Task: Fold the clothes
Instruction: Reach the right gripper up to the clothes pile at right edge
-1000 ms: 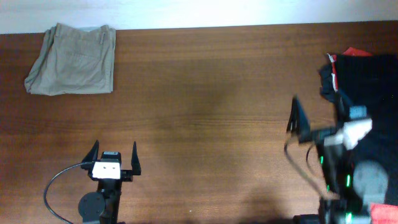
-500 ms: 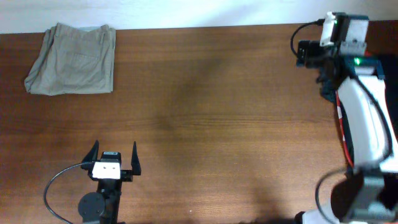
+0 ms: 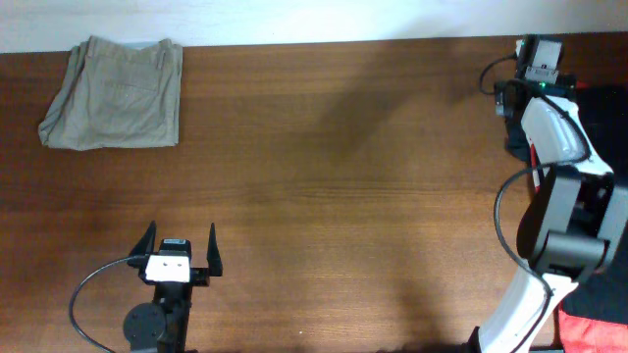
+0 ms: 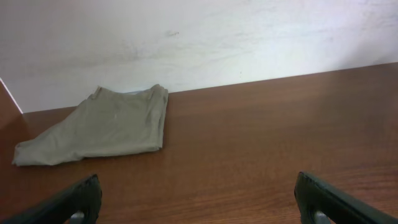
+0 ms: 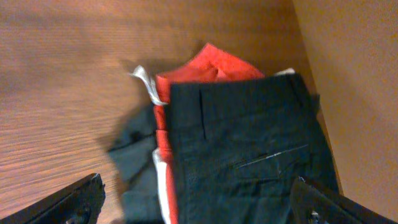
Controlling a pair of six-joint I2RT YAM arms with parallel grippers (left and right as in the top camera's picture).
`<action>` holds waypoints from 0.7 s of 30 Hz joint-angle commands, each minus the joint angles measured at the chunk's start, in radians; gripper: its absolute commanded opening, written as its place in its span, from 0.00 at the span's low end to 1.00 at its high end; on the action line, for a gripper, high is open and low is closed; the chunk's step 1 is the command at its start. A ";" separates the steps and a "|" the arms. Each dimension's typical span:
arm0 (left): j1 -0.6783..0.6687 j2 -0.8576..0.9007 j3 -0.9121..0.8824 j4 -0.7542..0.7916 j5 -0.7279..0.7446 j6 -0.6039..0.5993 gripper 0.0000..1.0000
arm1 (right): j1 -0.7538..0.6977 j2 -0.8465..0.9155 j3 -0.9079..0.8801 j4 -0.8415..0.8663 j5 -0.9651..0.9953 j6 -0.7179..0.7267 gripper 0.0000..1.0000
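Observation:
Folded khaki trousers (image 3: 110, 93) lie at the far left corner of the table, seen ahead in the left wrist view as trousers (image 4: 102, 124). My left gripper (image 3: 183, 245) rests open near the front edge, far from them, with only bare wood between its jaws (image 4: 200, 199). A pile of black shorts (image 5: 249, 143) over a red garment (image 5: 205, 68) lies at the far right; overhead it shows as a dark pile (image 3: 606, 127). My right gripper (image 5: 199, 205) hovers open over the shorts, one finger on each side, nothing held.
The brown wooden table (image 3: 343, 176) stretches between the two piles. A pale wall (image 4: 199, 37) runs along its far edge. A bit of red cloth (image 3: 594, 333) shows at the near right corner, beside the right arm's base.
The right arm has swung from the near right up to the far right corner and now hangs over the dark pile. The left arm and trousers have not moved.

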 commanded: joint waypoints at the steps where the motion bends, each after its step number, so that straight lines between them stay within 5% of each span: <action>1: 0.003 -0.006 -0.004 -0.003 -0.003 -0.009 0.99 | -0.039 0.069 0.017 0.021 0.077 -0.035 0.99; 21: 0.003 -0.006 -0.004 -0.003 -0.003 -0.009 0.99 | -0.094 0.143 0.015 0.138 -0.048 -0.035 0.97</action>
